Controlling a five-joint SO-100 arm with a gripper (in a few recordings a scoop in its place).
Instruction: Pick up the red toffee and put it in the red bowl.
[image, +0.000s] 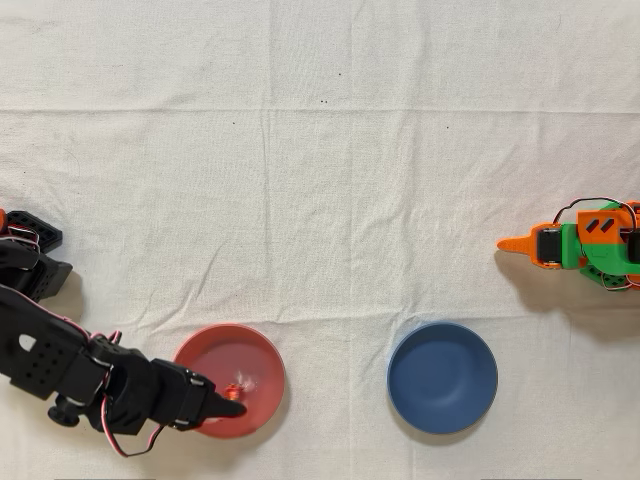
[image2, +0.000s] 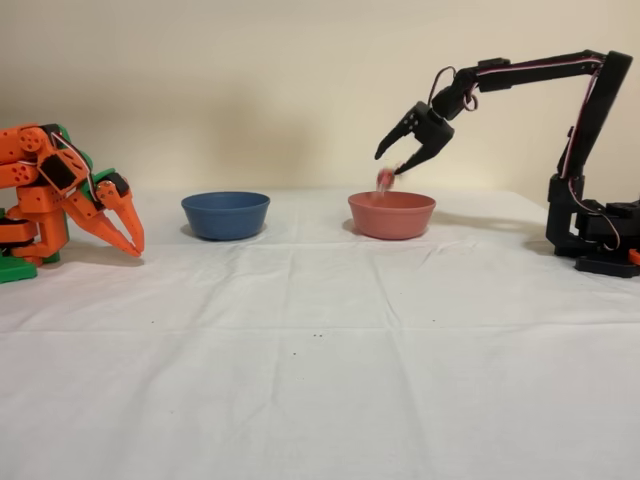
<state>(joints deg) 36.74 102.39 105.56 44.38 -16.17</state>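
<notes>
Two bowls on cloth-covered table (image2: 320, 380): red bowl (image2: 392, 215), blue bowl (image2: 226, 214) well apart. Black arm (image2: 560, 80) reaches over red bowl; jaws (image2: 398, 160) spread wide, gripping nothing. Red toffee (image2: 385, 179) blurred, in air just below jaws, just above red bowl rim.

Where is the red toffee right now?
In the fixed view the red toffee is in mid-air just below the open gripper, above the middle of the red bowl.
</notes>
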